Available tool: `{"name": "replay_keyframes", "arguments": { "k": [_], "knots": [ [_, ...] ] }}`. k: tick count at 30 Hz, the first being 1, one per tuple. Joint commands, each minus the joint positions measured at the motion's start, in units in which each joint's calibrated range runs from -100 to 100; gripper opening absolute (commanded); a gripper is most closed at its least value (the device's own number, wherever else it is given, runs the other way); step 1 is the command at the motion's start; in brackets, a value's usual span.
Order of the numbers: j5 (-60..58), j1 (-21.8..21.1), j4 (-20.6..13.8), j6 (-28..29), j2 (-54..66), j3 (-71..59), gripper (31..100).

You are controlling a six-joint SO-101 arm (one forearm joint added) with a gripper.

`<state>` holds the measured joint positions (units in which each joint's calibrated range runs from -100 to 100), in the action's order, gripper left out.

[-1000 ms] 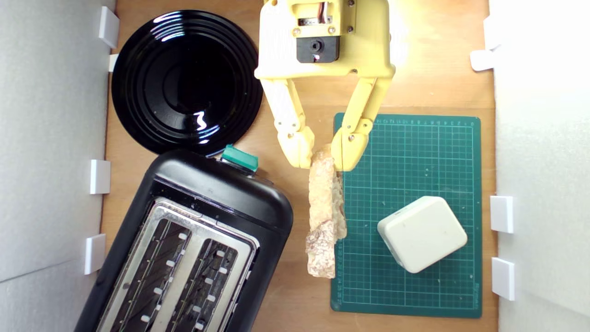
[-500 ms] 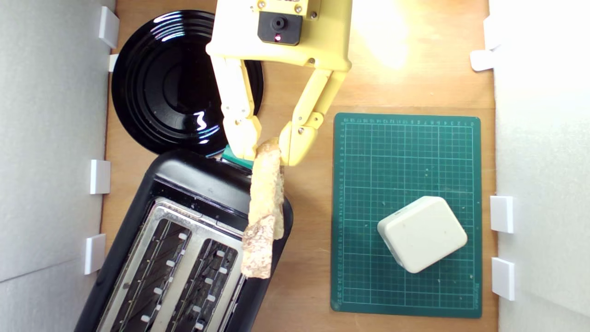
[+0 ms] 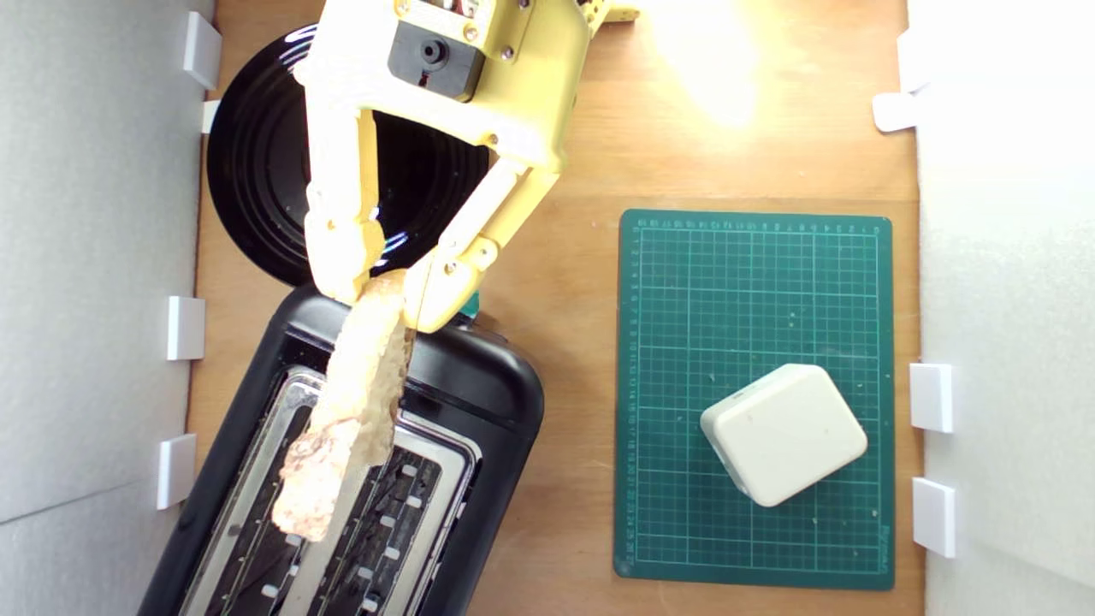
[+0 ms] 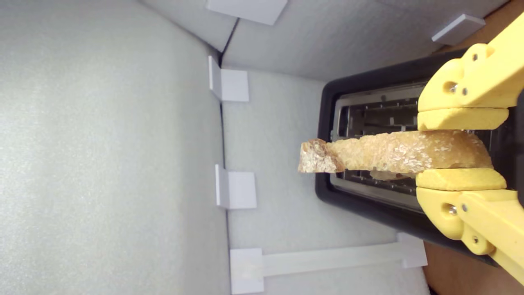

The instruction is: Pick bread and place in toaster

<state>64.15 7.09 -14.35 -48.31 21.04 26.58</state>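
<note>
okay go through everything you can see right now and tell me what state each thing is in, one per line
Gripper: shut on the bread.
Bread: held edge-on above the toaster, not yet in a slot.
Toaster: both slots empty.
Plate: nothing seen on it, partly hidden by the arm.
Cutting mat: lying flat, carrying the cream block.
Cream block: resting on the mat, untouched.

We see pale yellow jaws on the gripper (image 3: 387,299), a golden-tan bread (image 3: 351,411) with porous crumb and browner crust, and a black toaster (image 3: 479,402) with a silver top. At its twelve o'clock lies a glossy black plate (image 3: 257,171). The table (image 3: 582,171) is warm wood-brown; the mat (image 3: 753,282) is green, gridded; the block (image 3: 783,432) is cream.
</note>
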Motion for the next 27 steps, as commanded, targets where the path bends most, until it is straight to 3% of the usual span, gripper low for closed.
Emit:
{"name": "replay_keyframes", "arguments": {
  "k": [1, 12, 17, 24, 27],
  "knots": [
    [3.4, 2.0, 0.1, -0.2, -1.3, 7.3, 55.6],
    [9.8, 2.8, 0.2, -2.8, -9.1, 18.7, 55.6],
    [13.5, 6.8, 6.0, -5.7, -9.4, 18.7, 56.0],
    [13.4, 7.5, 5.6, -5.5, -10.9, 18.8, 55.6],
    [13.4, 7.5, 3.7, -5.4, -12.1, 18.8, 55.6]
  ]
}}
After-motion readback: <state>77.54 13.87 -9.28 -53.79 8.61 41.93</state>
